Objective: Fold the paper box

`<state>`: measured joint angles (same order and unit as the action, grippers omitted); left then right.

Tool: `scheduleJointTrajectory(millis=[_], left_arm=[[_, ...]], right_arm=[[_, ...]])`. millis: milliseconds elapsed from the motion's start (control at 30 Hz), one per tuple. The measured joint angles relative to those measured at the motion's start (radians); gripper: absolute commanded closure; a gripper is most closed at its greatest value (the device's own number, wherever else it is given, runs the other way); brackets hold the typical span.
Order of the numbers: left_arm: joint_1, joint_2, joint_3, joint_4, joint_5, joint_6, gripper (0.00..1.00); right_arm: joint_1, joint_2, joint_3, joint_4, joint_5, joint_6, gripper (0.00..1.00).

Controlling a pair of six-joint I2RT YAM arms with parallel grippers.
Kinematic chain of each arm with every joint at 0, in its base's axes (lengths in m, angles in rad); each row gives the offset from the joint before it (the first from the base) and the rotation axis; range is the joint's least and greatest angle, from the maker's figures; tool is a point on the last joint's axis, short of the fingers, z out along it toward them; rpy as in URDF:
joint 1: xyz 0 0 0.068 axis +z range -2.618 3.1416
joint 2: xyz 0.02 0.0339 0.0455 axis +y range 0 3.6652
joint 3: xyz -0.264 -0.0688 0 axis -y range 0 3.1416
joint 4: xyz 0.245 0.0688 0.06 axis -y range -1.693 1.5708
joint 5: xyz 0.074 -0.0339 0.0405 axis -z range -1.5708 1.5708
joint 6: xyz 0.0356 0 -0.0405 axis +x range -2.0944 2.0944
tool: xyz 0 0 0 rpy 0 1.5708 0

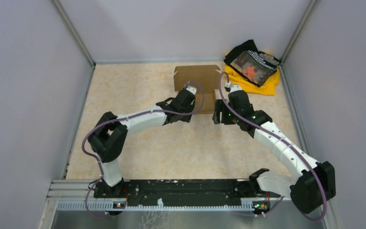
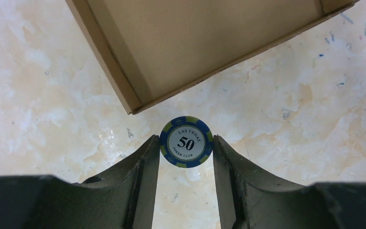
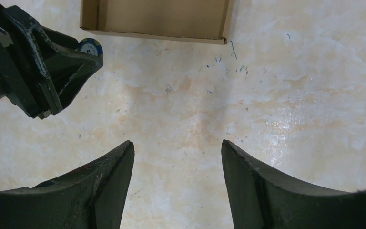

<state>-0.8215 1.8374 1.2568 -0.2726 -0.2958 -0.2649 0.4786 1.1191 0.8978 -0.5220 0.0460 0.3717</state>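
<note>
From above, the paper box [image 1: 196,76] lies at the far middle of the table [image 1: 171,148], its tray open upward and its back panel standing. The left gripper [image 1: 189,88] is over the box's near edge, and the right gripper [image 1: 228,88] is just beside the box's right end. A yellow and black cloth pile [image 1: 255,67] sits in the far right corner.

On the left wrist camera, the left gripper [image 2: 186,139] is partly closed, with a finger against each side of a blue poker chip [image 2: 186,142] marked 50. A corner of the box [image 2: 195,43] is just beyond the chip.

On the right wrist camera, the right gripper [image 3: 177,143] is spread wide with only bare table [image 3: 290,95] between its fingers. The box [image 3: 162,16] lies ahead, and the left gripper [image 3: 83,52] with the chip [image 3: 90,46] is at upper left
</note>
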Motion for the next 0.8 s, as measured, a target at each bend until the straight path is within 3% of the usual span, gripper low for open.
scheduleJointTrajectory(millis=[267,800], left_arm=[[0.002,0.016,0.092,-0.016,-0.001,0.024,0.51],[0.074,0.194,0.267,-0.011,0.029,0.061,0.51]], right_arm=[[-0.030,-0.010,0.000,-0.003,-0.008,-0.006,0.33],[-0.086,-0.033,-0.003,0.003,-0.044,-0.014,0.34]])
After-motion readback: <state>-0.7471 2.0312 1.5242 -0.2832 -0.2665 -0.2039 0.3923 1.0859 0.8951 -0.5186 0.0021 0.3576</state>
